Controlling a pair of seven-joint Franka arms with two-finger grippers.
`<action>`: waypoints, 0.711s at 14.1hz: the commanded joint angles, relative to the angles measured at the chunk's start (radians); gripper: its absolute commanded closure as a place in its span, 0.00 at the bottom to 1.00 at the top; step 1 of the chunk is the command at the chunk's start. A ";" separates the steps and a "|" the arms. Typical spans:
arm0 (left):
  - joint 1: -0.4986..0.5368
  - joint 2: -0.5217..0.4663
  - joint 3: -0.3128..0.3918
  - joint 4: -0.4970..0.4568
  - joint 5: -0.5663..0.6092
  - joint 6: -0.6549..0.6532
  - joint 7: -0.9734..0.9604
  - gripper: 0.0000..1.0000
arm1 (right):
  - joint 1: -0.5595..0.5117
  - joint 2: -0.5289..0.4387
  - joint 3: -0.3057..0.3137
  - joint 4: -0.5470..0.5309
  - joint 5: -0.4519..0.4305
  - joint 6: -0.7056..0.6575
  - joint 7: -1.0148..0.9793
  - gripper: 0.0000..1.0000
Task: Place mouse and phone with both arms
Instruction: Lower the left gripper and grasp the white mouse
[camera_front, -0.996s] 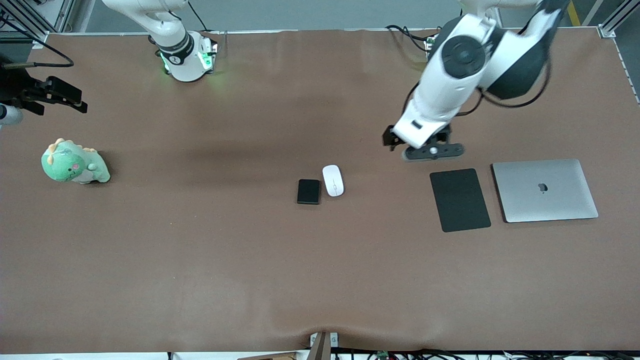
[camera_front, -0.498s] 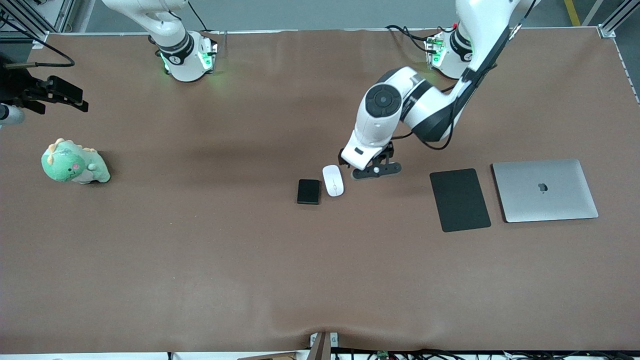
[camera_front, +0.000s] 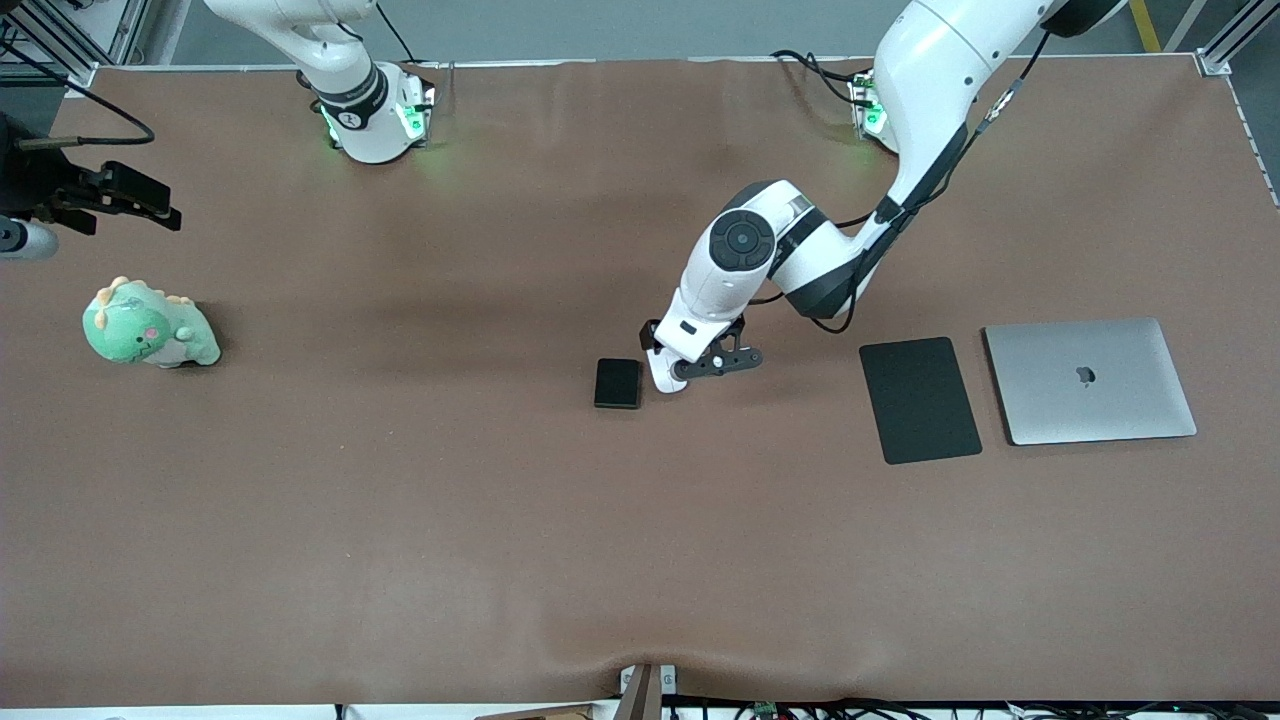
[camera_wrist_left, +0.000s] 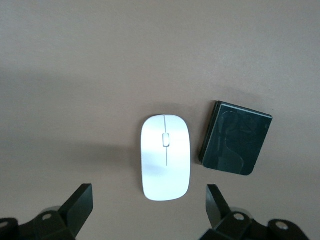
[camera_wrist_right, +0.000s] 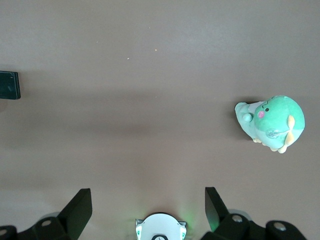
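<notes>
The white mouse lies on the brown table with the black phone close beside it, toward the right arm's end. In the front view only an end of the mouse shows under the left arm, next to the phone. My left gripper hangs over the mouse, open, its fingers wider apart than the mouse and touching nothing. My right gripper waits open and empty, high over the right arm's end of the table.
A flat black mouse pad and a closed silver laptop lie toward the left arm's end. A green plush dinosaur sits near the right arm's end, also in the right wrist view as the dinosaur.
The left arm has swung from beside the mouse pad across to the mouse and come down over it, jaws still open. The right arm has hardly moved.
</notes>
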 joint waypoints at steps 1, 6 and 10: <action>-0.026 0.077 0.014 0.081 0.066 0.013 -0.045 0.01 | 0.001 0.016 0.000 0.021 0.006 0.000 -0.008 0.00; -0.066 0.169 0.047 0.151 0.143 0.019 -0.093 0.06 | -0.002 0.109 -0.002 0.107 -0.006 -0.008 -0.009 0.00; -0.112 0.195 0.085 0.153 0.146 0.068 -0.094 0.11 | -0.008 0.125 -0.007 0.116 -0.011 -0.007 -0.011 0.00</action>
